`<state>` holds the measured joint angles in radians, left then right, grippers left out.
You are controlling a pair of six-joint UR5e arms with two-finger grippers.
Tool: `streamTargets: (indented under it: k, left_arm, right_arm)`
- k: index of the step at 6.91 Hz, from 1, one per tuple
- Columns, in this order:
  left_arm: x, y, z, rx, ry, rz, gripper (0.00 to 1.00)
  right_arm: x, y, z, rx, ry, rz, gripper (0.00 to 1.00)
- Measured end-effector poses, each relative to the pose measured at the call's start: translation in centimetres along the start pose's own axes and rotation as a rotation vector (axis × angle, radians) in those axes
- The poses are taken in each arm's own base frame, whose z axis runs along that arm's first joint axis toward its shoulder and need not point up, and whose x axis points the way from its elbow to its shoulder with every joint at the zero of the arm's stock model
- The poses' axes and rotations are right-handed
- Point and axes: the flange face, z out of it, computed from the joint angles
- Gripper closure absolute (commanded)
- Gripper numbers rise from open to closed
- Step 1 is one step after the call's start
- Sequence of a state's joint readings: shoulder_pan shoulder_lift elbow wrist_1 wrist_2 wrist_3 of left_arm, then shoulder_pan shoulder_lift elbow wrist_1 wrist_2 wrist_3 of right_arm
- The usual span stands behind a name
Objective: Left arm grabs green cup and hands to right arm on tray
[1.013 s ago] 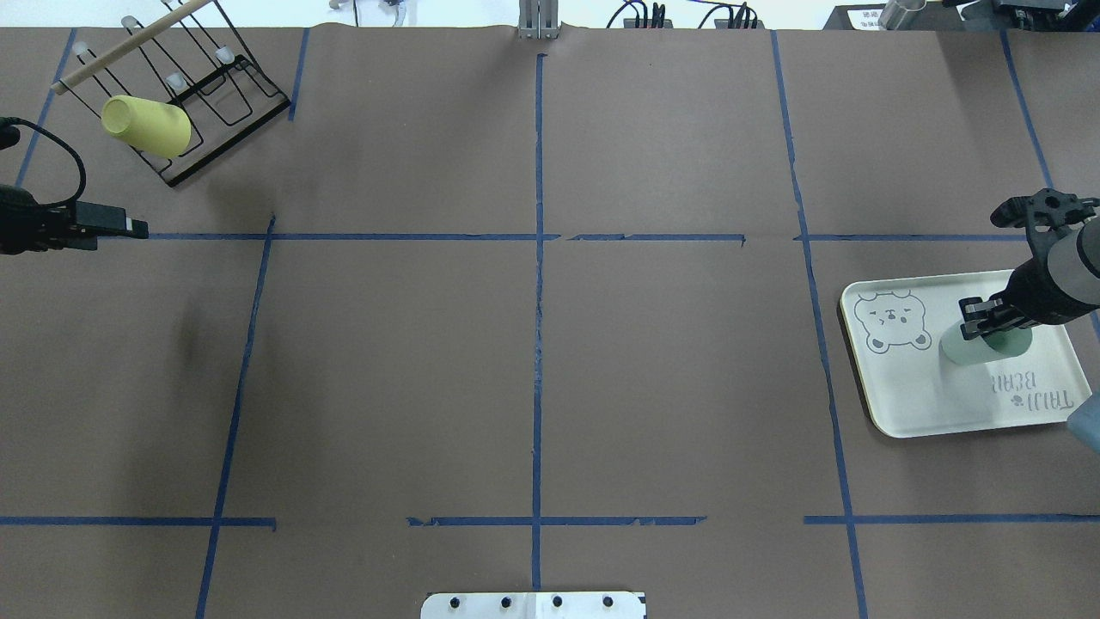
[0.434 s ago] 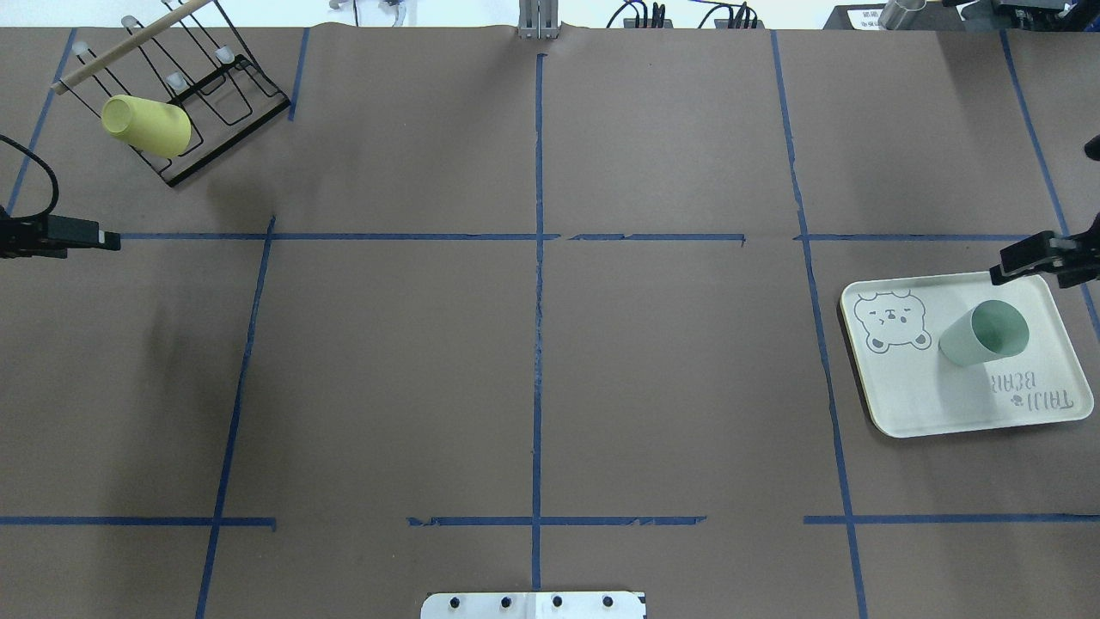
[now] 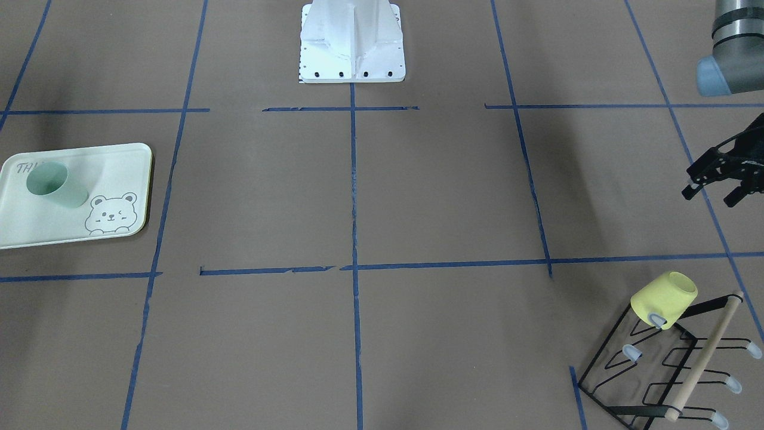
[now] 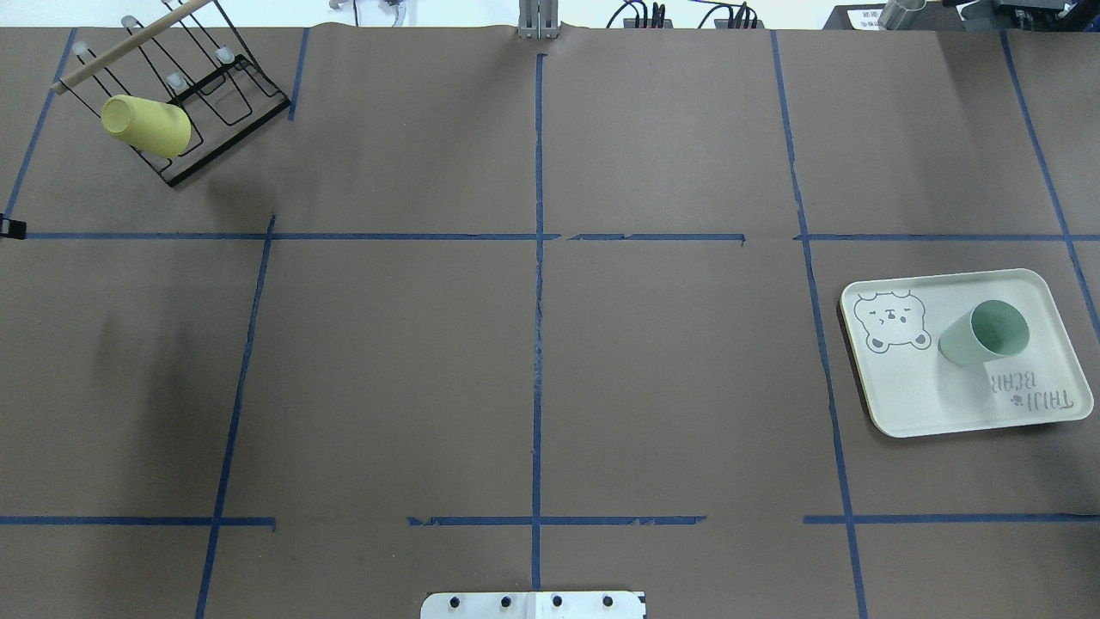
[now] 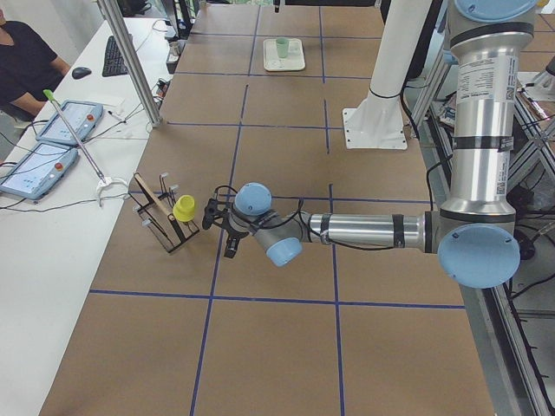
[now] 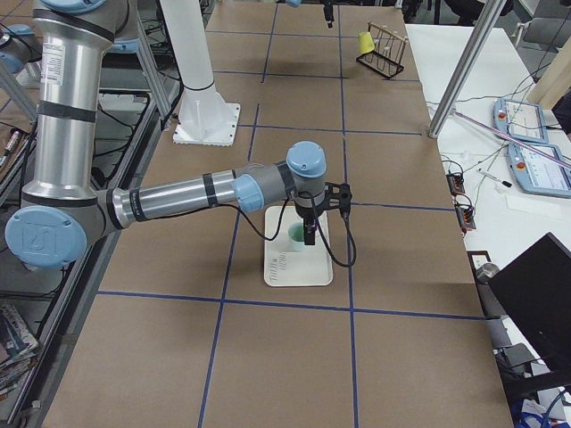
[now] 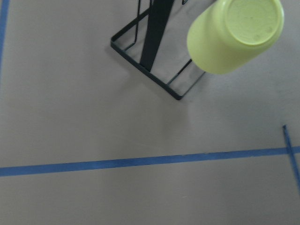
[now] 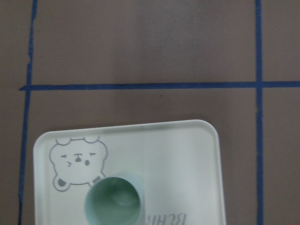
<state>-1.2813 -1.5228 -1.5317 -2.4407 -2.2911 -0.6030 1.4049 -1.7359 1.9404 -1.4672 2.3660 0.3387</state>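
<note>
The green cup stands upright, mouth up, on the tray at the table's right side. Both also show in the front view, cup on tray, and in the right wrist view, cup on tray. My right gripper hangs just above the cup in the right side view only, and it is open. My left gripper is open and empty at the table's left edge, near the rack.
A yellow-green cup hangs mouth-down on a black wire rack at the far left corner; it fills the top of the left wrist view. The robot's white base sits at the near edge. Blue tape lines cross the brown table.
My right gripper let go of the green cup and drew away, off the right edge of the overhead view. My left arm pulled back almost out of that view's left edge.
</note>
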Motion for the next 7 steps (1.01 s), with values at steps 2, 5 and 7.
streamTargets:
  k: [2,5,7]
  left_arm:
    - [-4.0,-0.6,-4.6,-0.044,0.004,0.042,0.0]
    - [-6.2,-1.0,-10.0,-0.211,-0.048,0.044,0.0]
    - [-6.5,0.7,-13.1,-0.306,-0.062,-0.031,0.0]
  right_arm:
    - [4.9,1.4,-1.6,-0.039,0.033,-0.003,0.0]
    - [6.1,2.7,-2.2,-0.074,0.044,0.011,0.0]
    - [6.1,2.7,-2.2,-0.076,0.047,0.014,0.0]
